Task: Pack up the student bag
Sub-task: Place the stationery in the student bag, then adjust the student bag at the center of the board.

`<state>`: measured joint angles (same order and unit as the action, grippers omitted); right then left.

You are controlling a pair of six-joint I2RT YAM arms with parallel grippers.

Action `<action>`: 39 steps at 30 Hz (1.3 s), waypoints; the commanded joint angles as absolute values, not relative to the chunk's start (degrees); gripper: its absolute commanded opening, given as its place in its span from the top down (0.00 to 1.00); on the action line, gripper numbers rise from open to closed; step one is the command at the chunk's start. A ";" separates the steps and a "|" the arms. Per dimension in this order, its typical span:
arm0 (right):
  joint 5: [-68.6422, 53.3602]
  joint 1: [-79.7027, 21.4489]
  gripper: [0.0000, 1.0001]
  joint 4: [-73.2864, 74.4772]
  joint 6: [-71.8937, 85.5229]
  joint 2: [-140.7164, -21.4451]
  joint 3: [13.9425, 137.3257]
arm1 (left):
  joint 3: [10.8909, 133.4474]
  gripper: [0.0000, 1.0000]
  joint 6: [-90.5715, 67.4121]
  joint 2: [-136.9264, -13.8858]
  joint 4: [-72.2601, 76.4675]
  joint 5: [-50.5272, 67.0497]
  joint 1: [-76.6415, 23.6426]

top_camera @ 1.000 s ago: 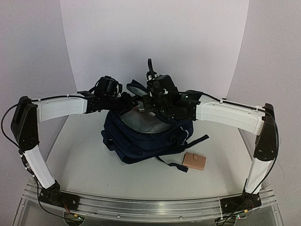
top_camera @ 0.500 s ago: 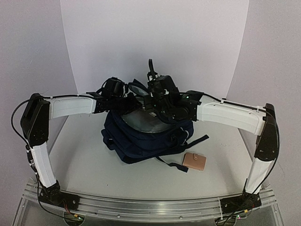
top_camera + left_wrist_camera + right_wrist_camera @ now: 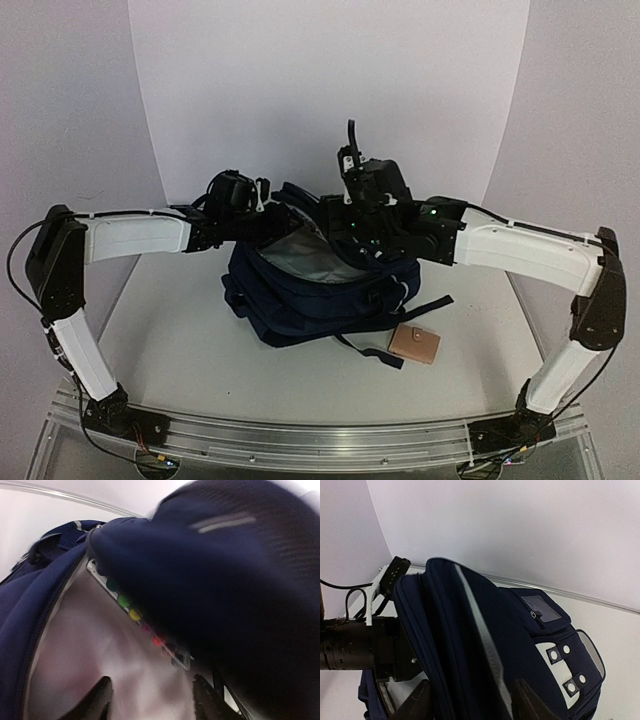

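Jaws stand parted on the left gripper (image 3: 152, 702) and the right gripper (image 3: 472, 700), both at the open mouth of the student bag (image 3: 310, 295)
Left fingers hang over the bag's grey lining (image 3: 95, 645); right fingers stand either side of its raised flap (image 3: 470, 630). The bag lies on the table (image 3: 170, 340), a tan wallet (image 3: 414, 344) just beside its near right corner

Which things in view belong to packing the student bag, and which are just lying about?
Job: student bag, open, grey lining showing; strip of coloured dots inside it.
Lying about: tan wallet on the table, outside the bag, possibly still to pack.
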<state>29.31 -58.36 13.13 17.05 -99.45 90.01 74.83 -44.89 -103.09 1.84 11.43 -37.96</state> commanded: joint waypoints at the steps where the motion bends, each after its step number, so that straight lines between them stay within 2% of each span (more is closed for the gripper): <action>1: 29.04 -59.20 0.26 7.84 20.73 -86.44 85.84 | 70.08 0.34 -42.17 -87.62 -9.61 3.96 -37.31; 3: 29.27 -59.06 0.15 8.89 21.67 -83.64 83.20 | 67.74 0.26 -44.22 -83.80 -15.11 3.74 -34.94; 6: 27.69 -56.90 0.04 12.17 24.63 -81.86 80.96 | 65.14 0.22 -46.26 -80.27 -17.55 9.57 -28.80; 9: 20.22 -50.51 0.02 15.01 29.48 -81.80 78.32 | 67.11 0.17 -42.23 -79.72 -18.48 9.96 -26.67; 15: 8.79 -39.99 0.02 12.76 37.17 -80.46 68.94 | 78.99 0.11 -32.19 -89.26 -16.34 17.91 -26.59; 23: -9.95 -29.43 0.03 -2.49 47.42 -80.73 53.98 | 91.41 0.12 -27.42 -103.44 -11.98 26.01 -26.61; 26: -11.53 -29.07 0.09 -5.36 48.50 -82.69 52.10 | 95.29 0.17 -26.18 -107.98 -13.03 28.09 -26.63; 30: -13.02 -29.05 0.19 -7.53 47.53 -86.84 52.54 | 96.33 0.39 -25.27 -110.76 -14.19 30.46 -26.63; 34: -15.77 -29.04 0.29 -9.04 45.87 -92.20 54.54 | 90.31 0.52 -25.58 -109.32 -12.38 33.47 -27.04; 39: -20.68 -29.05 0.39 -12.91 43.97 -99.87 59.06 | 79.89 0.60 -26.67 -104.64 -10.47 33.87 -29.02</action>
<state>-15.39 -28.86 -6.42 45.80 -94.62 54.17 87.12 -26.63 -109.52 -11.07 29.83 -26.34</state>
